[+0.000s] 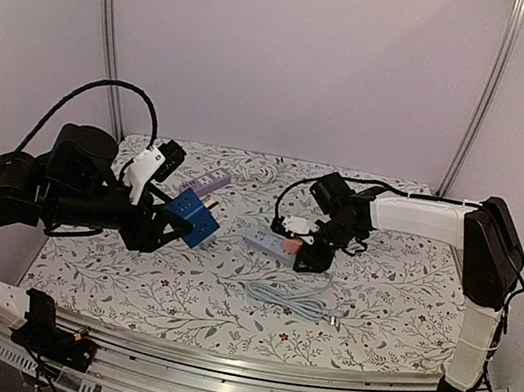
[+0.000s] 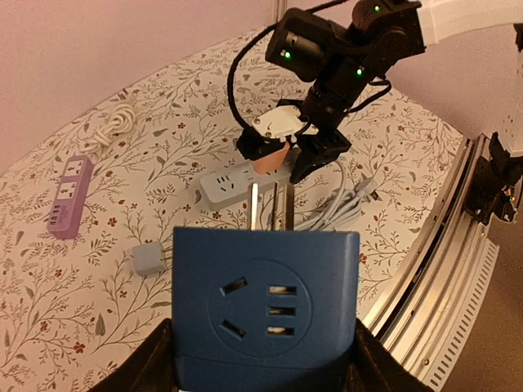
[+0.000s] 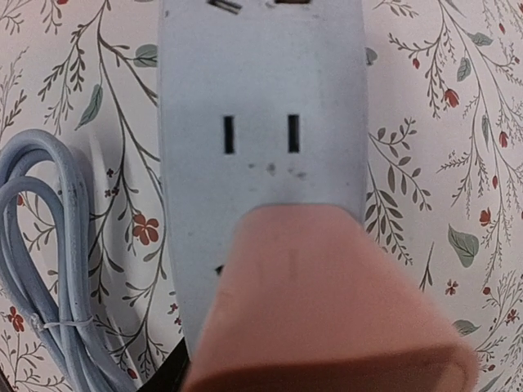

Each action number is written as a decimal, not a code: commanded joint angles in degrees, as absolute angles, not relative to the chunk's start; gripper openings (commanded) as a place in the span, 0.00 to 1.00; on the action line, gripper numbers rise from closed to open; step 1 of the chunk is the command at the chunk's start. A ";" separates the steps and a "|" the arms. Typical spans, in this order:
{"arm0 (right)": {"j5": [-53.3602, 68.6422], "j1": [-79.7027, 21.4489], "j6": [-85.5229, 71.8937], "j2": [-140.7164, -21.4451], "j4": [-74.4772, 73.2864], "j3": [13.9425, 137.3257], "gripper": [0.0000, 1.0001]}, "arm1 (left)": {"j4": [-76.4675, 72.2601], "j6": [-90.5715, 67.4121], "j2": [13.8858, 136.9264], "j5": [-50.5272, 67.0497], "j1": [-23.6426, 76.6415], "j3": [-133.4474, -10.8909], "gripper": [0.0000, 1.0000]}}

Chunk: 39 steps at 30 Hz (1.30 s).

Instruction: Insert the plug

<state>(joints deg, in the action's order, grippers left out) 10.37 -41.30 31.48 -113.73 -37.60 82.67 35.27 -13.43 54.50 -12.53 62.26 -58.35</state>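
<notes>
My left gripper [image 1: 172,223] is shut on a blue cube adapter [image 1: 195,217] and holds it above the table's left side. In the left wrist view the cube [image 2: 265,306] fills the space between my fingers [image 2: 155,359], its metal prongs pointing away towards the grey power strip [image 2: 229,184]. My right gripper [image 1: 305,249] is shut on a salmon-pink plug [image 1: 291,248] at the grey strip [image 1: 269,242]. In the right wrist view the plug [image 3: 327,302] covers the strip's [image 3: 261,98] near end, just below a two-slot socket. Whether its prongs are in is hidden.
A purple power strip [image 1: 205,183] lies at the back left. A small grey cube adapter [image 2: 149,260] sits between the two strips. A coiled grey cable [image 1: 289,300] lies in front of the grey strip. A white cord [image 1: 264,170] lies by the back edge.
</notes>
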 commanded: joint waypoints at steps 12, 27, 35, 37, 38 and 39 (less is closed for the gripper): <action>2.12 -47.41 32.59 -118.76 -28.21 81.67 0.40 | 37.35 -21.80 57.96 -10.88 55.52 -60.56 0.37; -3.41 -47.51 30.10 -114.55 -25.29 81.53 0.99 | 39.33 -26.53 62.01 -0.72 46.91 -63.68 0.34; -2.81 -47.47 25.05 -109.07 -25.62 83.26 0.99 | 36.07 -35.52 64.52 14.48 37.96 -65.13 0.29; -1.15 -47.51 23.31 -107.62 -25.75 83.68 0.99 | 35.11 -38.91 66.19 19.61 35.44 -65.50 0.26; -0.68 -47.61 22.32 -106.88 -25.81 84.12 0.99 | 34.71 -40.44 67.12 21.59 34.46 -65.79 0.24; 1.95 -47.57 21.47 -106.08 -25.86 84.64 0.99 | 34.56 -41.56 68.00 23.02 33.65 -66.33 0.23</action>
<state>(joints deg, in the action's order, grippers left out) -2.26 -47.57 26.09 -109.91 -26.46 82.32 38.13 -34.35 65.23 12.19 37.34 -63.88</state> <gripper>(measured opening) 0.989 0.608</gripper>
